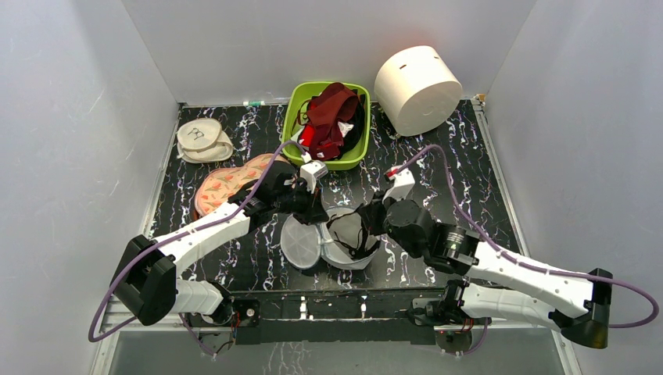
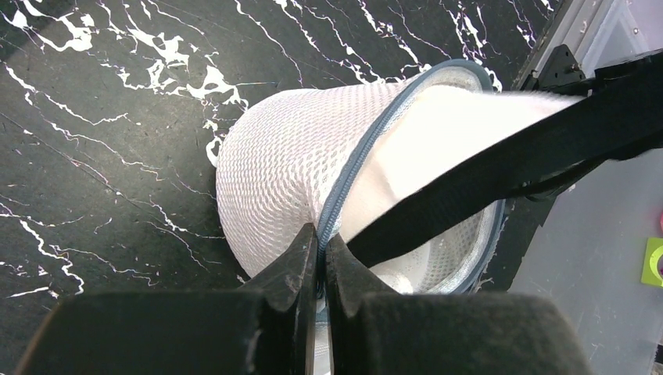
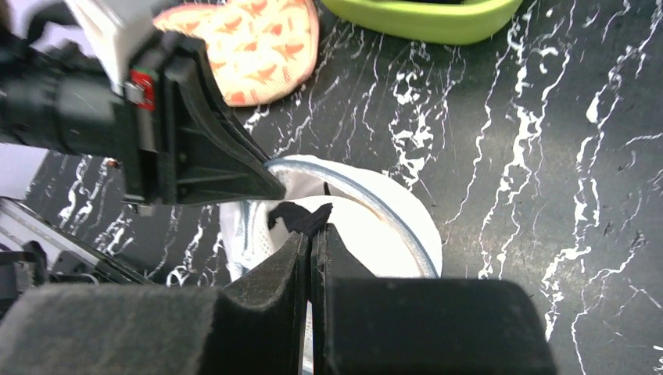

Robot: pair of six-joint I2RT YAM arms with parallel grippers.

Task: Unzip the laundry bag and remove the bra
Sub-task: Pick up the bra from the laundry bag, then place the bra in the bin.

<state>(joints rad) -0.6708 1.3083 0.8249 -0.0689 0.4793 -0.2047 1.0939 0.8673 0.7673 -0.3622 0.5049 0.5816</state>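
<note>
Two grippers, both closed: left gripper point(image 2: 317, 237) pinching one laundry bag point(image 2: 274, 172) zip rim, right gripper point(image 3: 311, 236) clamping one dark strap point(image 3: 298, 216).

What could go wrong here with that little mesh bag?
1. The right tool pinches only a thin dark bra strap, pulled taut; it might slip out or snag on the zip rim.
2. The left tool holds the laundry bag only by that rim, so the bag could tip or drag along.

Left tool point(image 2: 320, 234) clamped tight, right tool point(image 3: 311, 234) pinched tight, both angled inward, near each other
</note>
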